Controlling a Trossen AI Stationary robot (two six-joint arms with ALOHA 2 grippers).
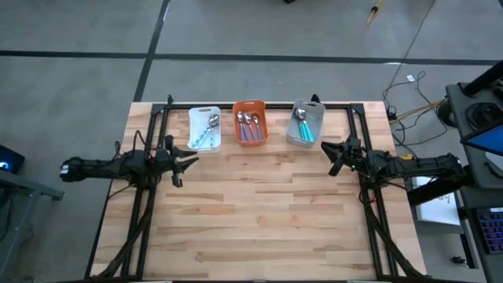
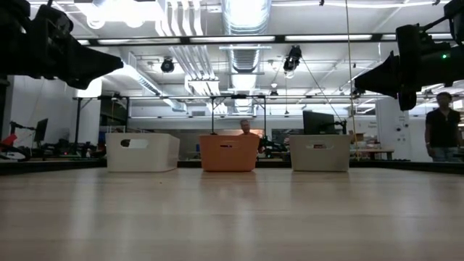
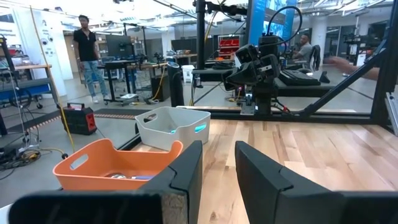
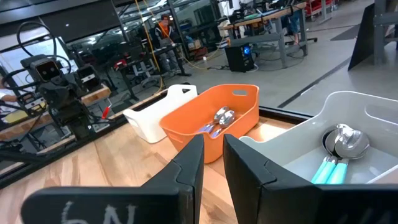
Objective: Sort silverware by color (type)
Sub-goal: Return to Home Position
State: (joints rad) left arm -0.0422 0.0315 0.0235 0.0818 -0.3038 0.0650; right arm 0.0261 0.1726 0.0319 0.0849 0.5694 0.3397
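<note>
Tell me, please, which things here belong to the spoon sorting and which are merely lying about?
Job:
- pale-blue spoons in the white bin
- purple spoons in the orange bin
- teal spoons in the grey bin
- left gripper and right gripper, both open, empty

Lying about:
- cables on the floor
- a person beyond the table

Grey floor (image 1: 78, 31), ceiling strip lights (image 2: 232, 38), exposed ducts (image 2: 246, 14)
</note>
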